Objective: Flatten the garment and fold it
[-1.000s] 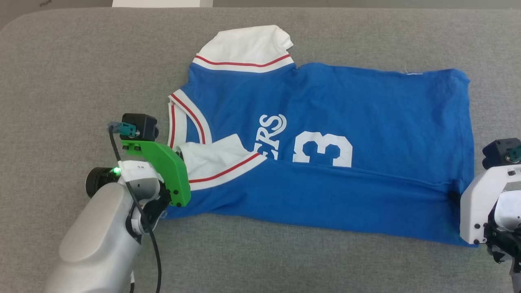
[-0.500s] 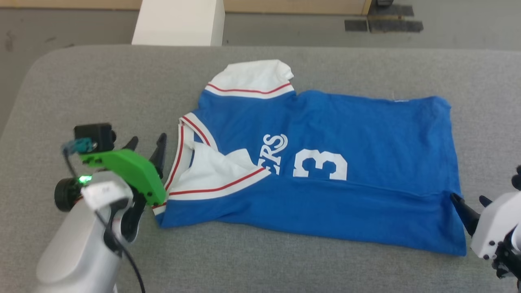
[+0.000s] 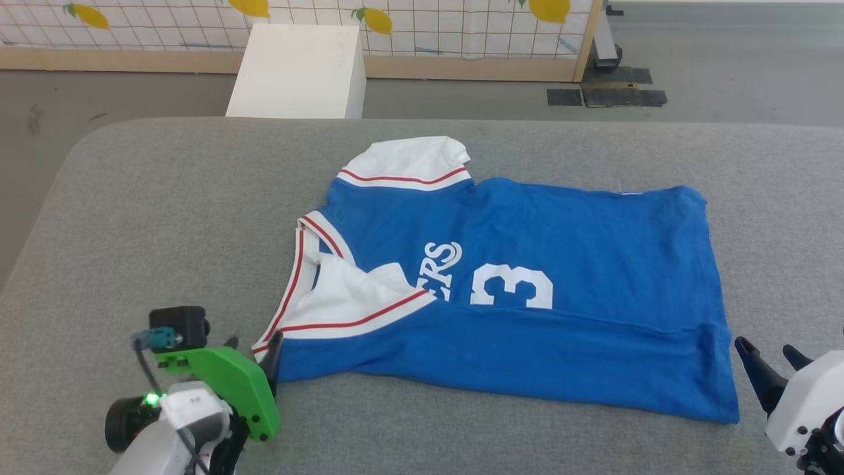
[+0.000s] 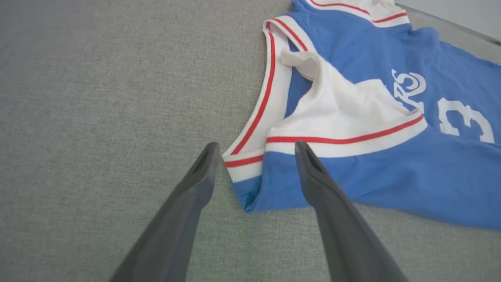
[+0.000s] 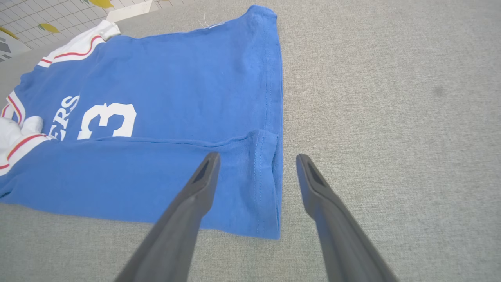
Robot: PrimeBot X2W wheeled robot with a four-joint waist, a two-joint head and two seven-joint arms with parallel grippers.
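Observation:
The garment (image 3: 560, 231) lies spread on the grey table (image 3: 165, 218), collar to the left and hem to the right. Its near long edge is folded over up to the white "ERS" and "3". One white sleeve (image 3: 409, 158) sticks out at the far side, and the other (image 3: 343, 297) lies folded onto the chest. My left gripper (image 3: 254, 343) stands open just off the near collar corner (image 4: 242, 172), its fingers straddling that corner without holding it. My right gripper (image 3: 763, 346) stands open beside the near hem corner (image 5: 270, 211), holding nothing.
Beyond the table's far edge a white box (image 3: 297, 72) stands on the grey floor, with a tiled wall bearing a lemon pattern (image 3: 461, 26) behind it. Dark mats (image 3: 606, 95) lie on the floor at the back right. Bare table surrounds the garment.
The camera has tilted up, bringing the floor and wall into view. Both grippers have drawn back from the garment's near corners and stand open. The garment's fold stays in place.

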